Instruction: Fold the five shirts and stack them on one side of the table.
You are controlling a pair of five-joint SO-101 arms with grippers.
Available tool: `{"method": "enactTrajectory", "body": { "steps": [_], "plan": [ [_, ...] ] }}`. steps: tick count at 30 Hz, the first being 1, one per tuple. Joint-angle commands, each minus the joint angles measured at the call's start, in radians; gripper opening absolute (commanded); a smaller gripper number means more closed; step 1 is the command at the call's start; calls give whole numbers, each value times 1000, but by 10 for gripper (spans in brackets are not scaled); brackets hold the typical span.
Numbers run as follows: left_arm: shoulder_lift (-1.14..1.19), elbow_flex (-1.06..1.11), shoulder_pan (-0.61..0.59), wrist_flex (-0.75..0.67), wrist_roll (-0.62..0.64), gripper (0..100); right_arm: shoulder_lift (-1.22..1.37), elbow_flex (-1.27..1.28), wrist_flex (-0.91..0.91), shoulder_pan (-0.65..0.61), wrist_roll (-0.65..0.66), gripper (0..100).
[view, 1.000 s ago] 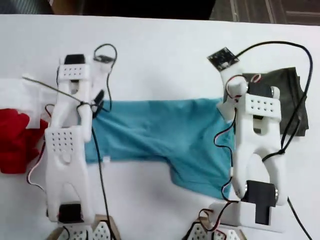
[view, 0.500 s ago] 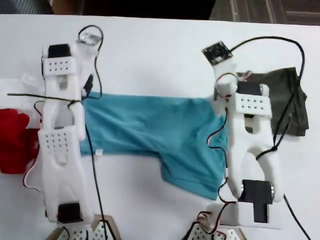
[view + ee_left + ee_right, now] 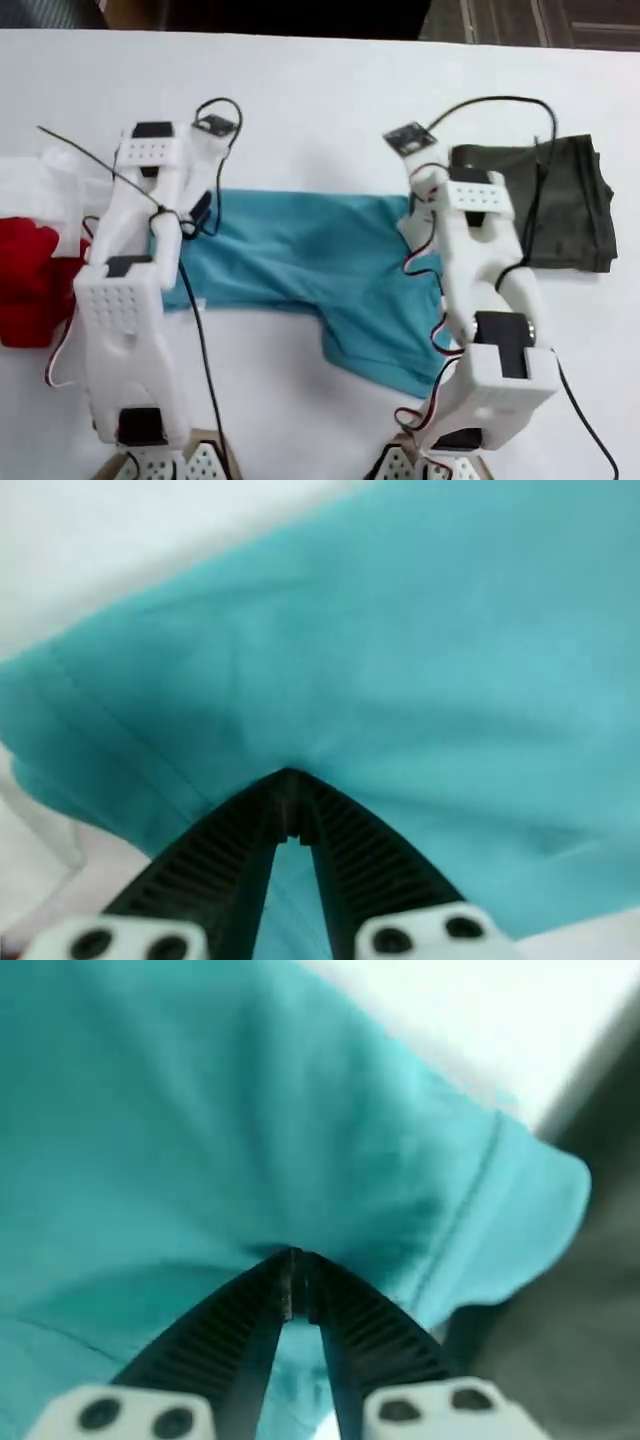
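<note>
Directions refer to the high view, with 12 o'clock at the far edge of the white table (image 3: 320, 90).

At 9 o'clock, a crumpled red shirt (image 3: 28, 285) lies at the table edge. It touches a white garment (image 3: 45, 185) lying just beyond it toward 10 o'clock.

The left gripper (image 3: 291, 808) sits at the 9 o'clock end of the teal shirt (image 3: 300, 255). Its black jaws are closed tip to tip, with a fold of the teal fabric pinched between them.

The teal shirt lies across the table centre, spanning the gap between both grippers. One portion extends toward 5 o'clock.

The right gripper (image 3: 298, 1285) sits at the 3 o'clock end of the teal shirt, near a hemmed edge. Its jaws are likewise closed, clamping teal fabric.

At 3 o'clock, just beside the right gripper, a folded dark olive shirt (image 3: 570, 205) lies flat on the table.
</note>
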Motion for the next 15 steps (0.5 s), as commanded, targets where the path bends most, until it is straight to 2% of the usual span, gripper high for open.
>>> {"method": "enactTrajectory", "body": {
  "steps": [1, 7, 10, 15],
  "plan": [
    [66, -45, -54, 64, -20, 26, -15, -41, 53, 67, 83, 20],
    [210, -246, -126, 195, -17, 26, -16, -41, 77, 139, 97, 20],
    [233, -354, -123, 262, -18, 26, -21, -58, 79, 117, 97, 20],
    [157, -400, -92, 267, -14, 26, -180, -83, 166, 54, 95, 20]
  ]
}}
